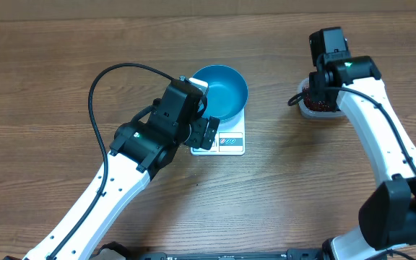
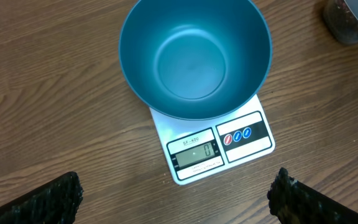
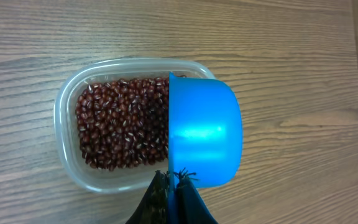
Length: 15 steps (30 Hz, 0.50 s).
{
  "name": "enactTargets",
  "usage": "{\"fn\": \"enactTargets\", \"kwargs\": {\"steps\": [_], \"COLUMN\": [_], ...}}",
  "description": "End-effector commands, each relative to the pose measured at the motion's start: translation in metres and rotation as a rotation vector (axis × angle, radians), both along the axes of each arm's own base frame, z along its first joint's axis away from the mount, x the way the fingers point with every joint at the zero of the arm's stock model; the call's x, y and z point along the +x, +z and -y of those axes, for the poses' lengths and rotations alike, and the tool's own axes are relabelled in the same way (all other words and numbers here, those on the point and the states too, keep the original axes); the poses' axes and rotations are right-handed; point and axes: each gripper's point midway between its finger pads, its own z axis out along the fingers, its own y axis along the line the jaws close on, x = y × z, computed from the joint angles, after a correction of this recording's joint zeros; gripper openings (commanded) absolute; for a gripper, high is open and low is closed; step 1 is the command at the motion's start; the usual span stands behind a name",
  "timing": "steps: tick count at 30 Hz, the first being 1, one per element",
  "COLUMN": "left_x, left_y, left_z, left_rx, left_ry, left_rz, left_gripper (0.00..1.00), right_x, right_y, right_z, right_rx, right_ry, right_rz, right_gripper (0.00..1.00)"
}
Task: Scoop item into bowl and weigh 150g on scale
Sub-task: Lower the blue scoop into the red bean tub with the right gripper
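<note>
The left arm (image 1: 114, 180) comes in from the near left corner and stretches diagonally toward the middle of the counter, its white links ending in a black wrist. A black cable (image 1: 103, 83) loops high over its elbow. The left gripper (image 1: 209, 133) points forward and down with its jaws spread wide; in the left wrist view its two dark fingers (image 2: 48, 202) sit at the lower corners, well apart, with nothing between them. The right arm (image 1: 381, 137) rises from the near right corner to the far right, its wrist bent down. The right gripper (image 3: 171, 186) is closed tight, pinching a blue scoop (image 3: 204, 134) at its near edge.
</note>
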Motion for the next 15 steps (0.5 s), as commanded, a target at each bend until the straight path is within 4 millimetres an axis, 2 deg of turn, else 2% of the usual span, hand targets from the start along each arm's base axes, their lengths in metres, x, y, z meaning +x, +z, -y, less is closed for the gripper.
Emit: {"fn": "enactTargets", "kwargs": {"steps": [1,10,15], "left_x": [0.0,0.0,0.0], "left_y": [0.012,0.012,0.012], "left_z": [0.002,0.002,0.002], "left_rx": [-0.012,-0.01,-0.01], "left_ry": [-0.022,-0.022,-0.021], "left_rz": [0.03,0.026,0.027], "left_gripper": [1.0,1.0,0.99], "right_x": [0.01,0.017,0.014], "right_y": [0.004,-0.007,-0.01], "right_z": [0.005,0.01,0.009], "right_rx": [-0.016,-0.056,-0.048], "right_ry": [-0.011,-0.025,-0.023], "right_rz": [0.026,0.016,-0.003], "right_gripper": [0.04,0.04,0.04]}}
